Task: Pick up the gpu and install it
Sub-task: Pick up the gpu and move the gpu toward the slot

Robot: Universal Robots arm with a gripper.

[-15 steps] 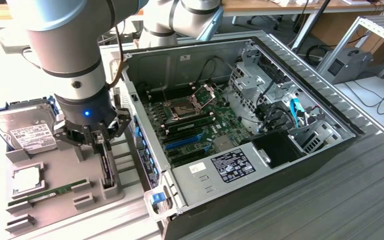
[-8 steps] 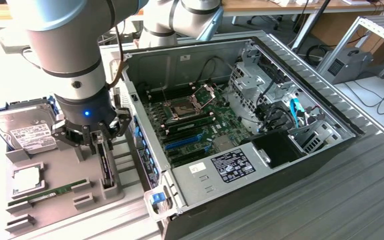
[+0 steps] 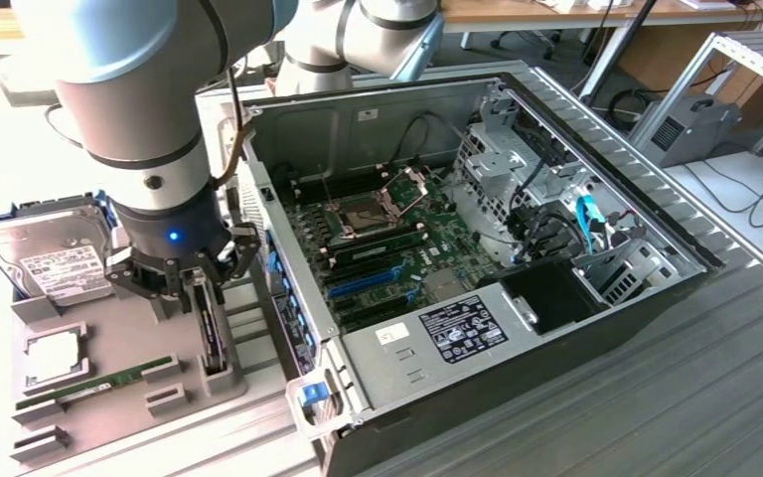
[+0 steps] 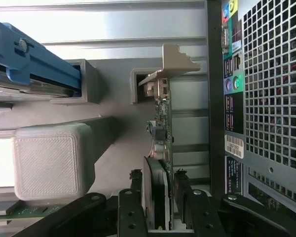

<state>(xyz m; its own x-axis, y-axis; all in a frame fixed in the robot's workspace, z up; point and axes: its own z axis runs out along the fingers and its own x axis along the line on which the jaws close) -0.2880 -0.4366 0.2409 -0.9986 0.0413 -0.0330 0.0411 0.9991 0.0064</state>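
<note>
Straddling the gpu (image 3: pixel 211 336), the gripper (image 3: pixel 204 296) hangs low over the grey fixture tray (image 3: pixel 116 333) in the lower left of the exterior view.

- Gripper: jaws spread partway, one finger on each face of the card. In the wrist view the gripper (image 4: pixel 158 177) has its black fingers (image 4: pixel 130 207) flanking the round fan housing, a thin dark sliver showing on either side. No clear pinch seen; the card is not lifted.
- gpu (image 4: pixel 165 118): stands on its long edge, upright, seated in a grey slotted holder (image 3: pixel 219 383) on the tray, near the tray's edge closest to the computer case (image 3: pixel 515 298). Seen edge-on from the wrist, its metal end bracket (image 4: pixel 173 61) is at the end away from the fingers, beside a grey holder block (image 4: pixel 138 84).
- Case: lies open on its side, centre and right of the exterior view, motherboard (image 3: pixel 381 238) exposed. Its perforated rear panel (image 4: pixel 271 98) runs just beside the card in the wrist view.
- Also on the tray: hard drive (image 3: pixel 57 260) in a blue frame at upper left of the tray, green RAM stick (image 3: pixel 96 383) standing on edge at lower left, well apart from the gripper.
</note>
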